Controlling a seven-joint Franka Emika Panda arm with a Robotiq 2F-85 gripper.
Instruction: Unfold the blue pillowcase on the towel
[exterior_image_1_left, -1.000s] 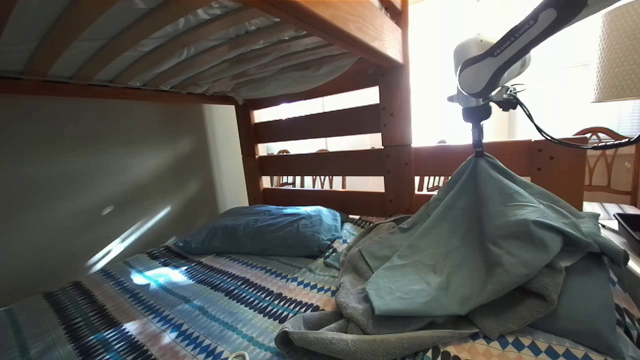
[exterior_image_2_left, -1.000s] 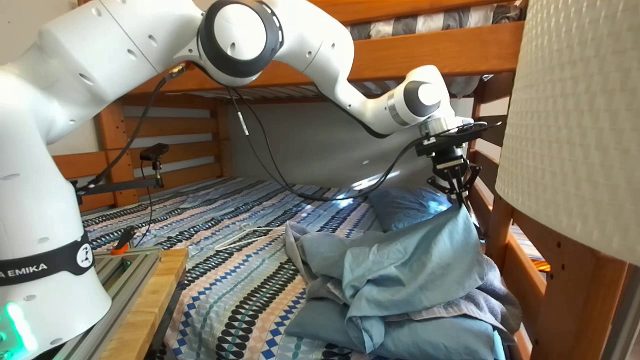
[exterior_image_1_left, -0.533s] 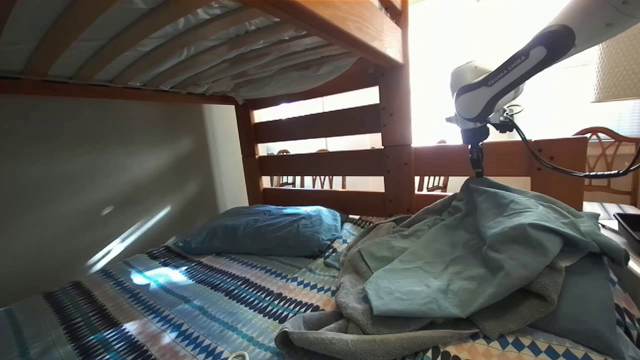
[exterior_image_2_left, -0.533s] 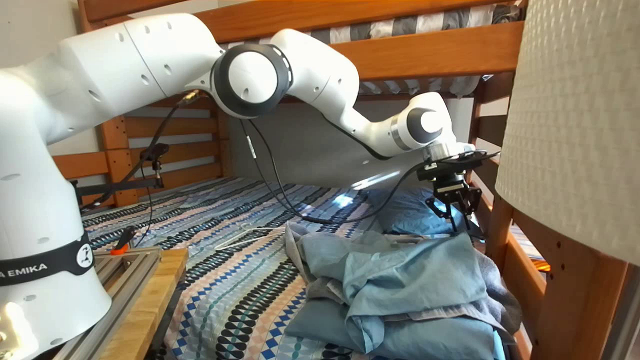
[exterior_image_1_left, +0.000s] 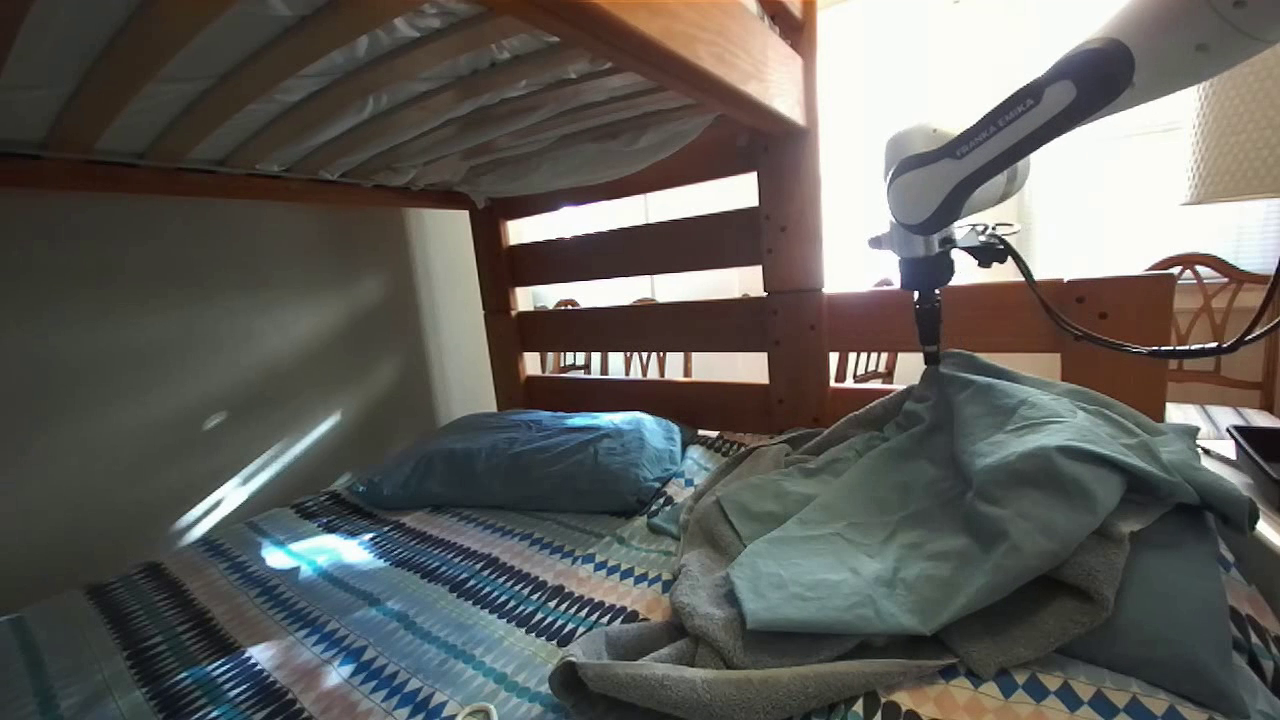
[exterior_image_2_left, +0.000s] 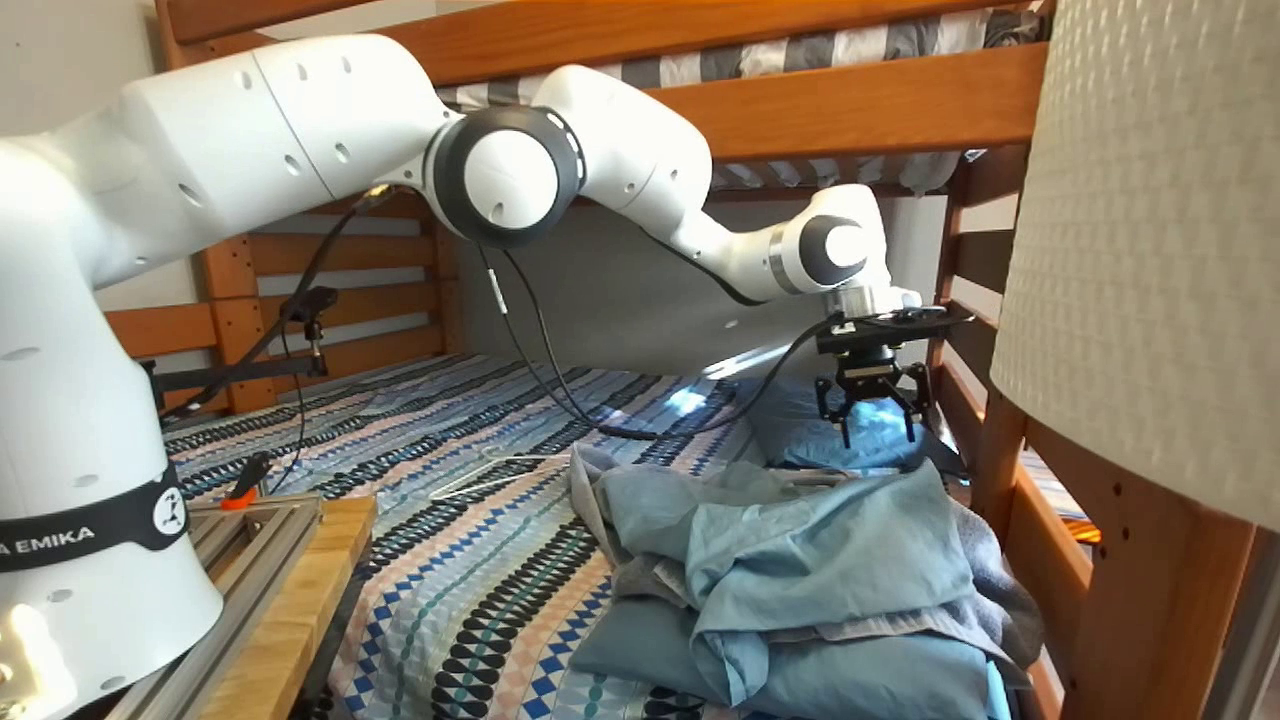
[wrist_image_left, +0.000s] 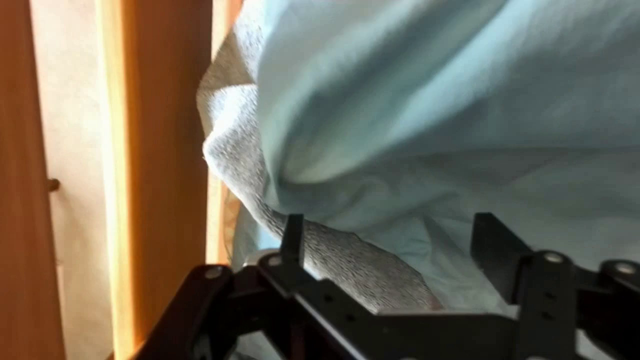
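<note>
The blue pillowcase (exterior_image_1_left: 900, 560) lies wrinkled in a loose heap over the grey towel (exterior_image_1_left: 720, 690), with a raised fold near its top. In an exterior view the pillowcase (exterior_image_2_left: 850, 560) drapes across the towel (exterior_image_2_left: 1000, 590), and one end hangs toward the near side. My gripper (exterior_image_2_left: 878, 442) points down with its fingers spread and no cloth between them, close to the raised fold. The wrist view has the gripper (wrist_image_left: 387, 217) wide apart over the pillowcase (wrist_image_left: 450, 100) and a strip of towel (wrist_image_left: 360, 265). Whether a fingertip brushes the cloth, I cannot tell.
A plump blue pillow (exterior_image_1_left: 530, 465) rests near the wooden bed-end rails (exterior_image_1_left: 640, 330). Another blue piece (exterior_image_2_left: 850, 675) sticks out under the towel. A white hanger (exterior_image_2_left: 490, 475) lies on the patterned bedding. The upper bunk (exterior_image_2_left: 850, 105) overhangs; a lampshade (exterior_image_2_left: 1150, 250) stands close by.
My gripper came down with the pillowcase's lifted peak, then opened and released it. The peak has sunk into a lower fold. Since then the gripper has shifted slightly away from that fold.
</note>
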